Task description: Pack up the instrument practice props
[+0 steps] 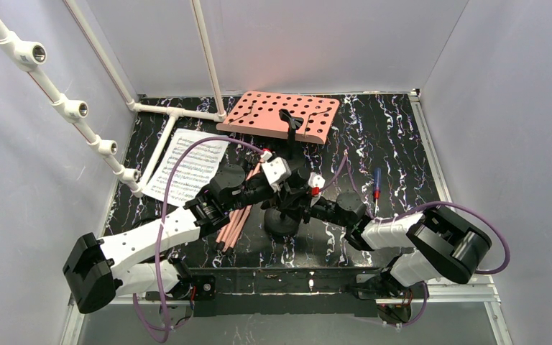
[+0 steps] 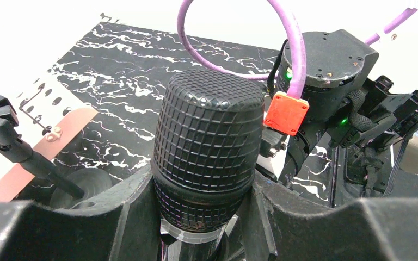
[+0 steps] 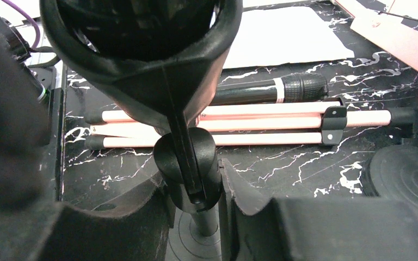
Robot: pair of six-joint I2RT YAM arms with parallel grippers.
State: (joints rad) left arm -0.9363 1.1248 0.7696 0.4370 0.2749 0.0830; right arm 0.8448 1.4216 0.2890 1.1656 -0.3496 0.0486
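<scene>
Your left claw [image 2: 201, 215] pinches the black microphone [image 2: 209, 136] just under its mesh head, a finger on each side. Your right claw [image 3: 193, 187] is pressed onto the ball joint [image 3: 185, 155] of the holder below it, above the round base [image 1: 282, 224]. Both wrists crowd together mid-table [image 1: 395, 136]. The folded pink legs [image 3: 217, 125] lie just beside them. The sheet music [image 1: 187, 167] lies to the left, and the pink desk [image 1: 279, 115] is behind, with a second black stand [image 2: 0, 122] near it. A screwdriver [image 1: 377, 183] lies to the right.
</scene>
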